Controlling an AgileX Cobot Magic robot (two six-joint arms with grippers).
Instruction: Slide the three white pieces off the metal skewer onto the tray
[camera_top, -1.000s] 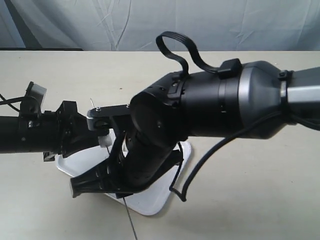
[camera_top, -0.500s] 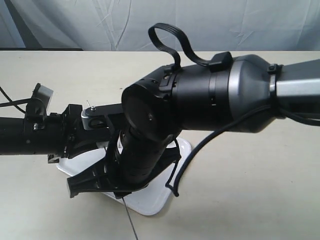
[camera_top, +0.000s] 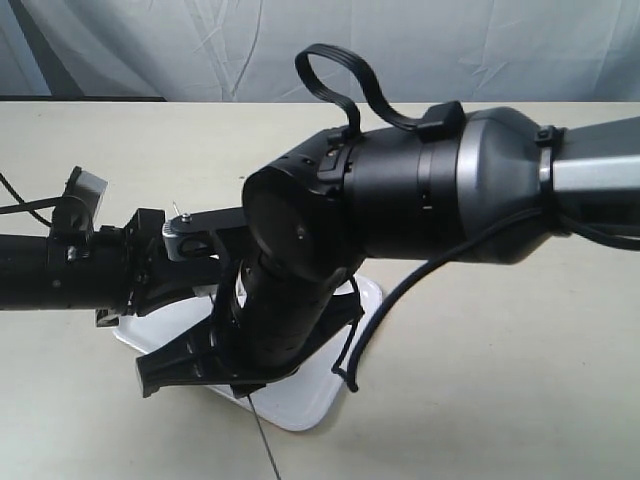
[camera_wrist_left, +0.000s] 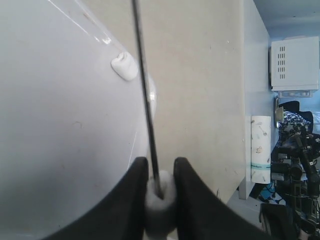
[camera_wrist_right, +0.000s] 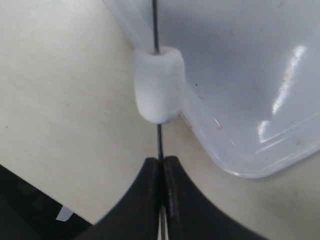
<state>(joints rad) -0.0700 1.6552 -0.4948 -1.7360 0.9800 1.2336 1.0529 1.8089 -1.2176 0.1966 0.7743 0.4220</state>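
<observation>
White tray (camera_top: 302, 408) mostly hidden, skewer (camera_top: 262, 440) cropped

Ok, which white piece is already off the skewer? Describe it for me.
Find the glossy white tray in the left wrist view. At its rim lies the loose white piece, beside the metal skewer rather than threaded on it, unlike the threaded piece pinched in the left hand.

Looks like a robot lab or test room, not a home. Plain beige worktop (camera_top: 520, 400) stands against a hung grey cloth backdrop (camera_top: 200, 50). Left wrist view, past the worktop edge: white vented box (camera_wrist_left: 295, 62), white roll (camera_wrist_left: 260, 142), cluttered black gear (camera_wrist_left: 297, 170), too blurred to identify.
</observation>
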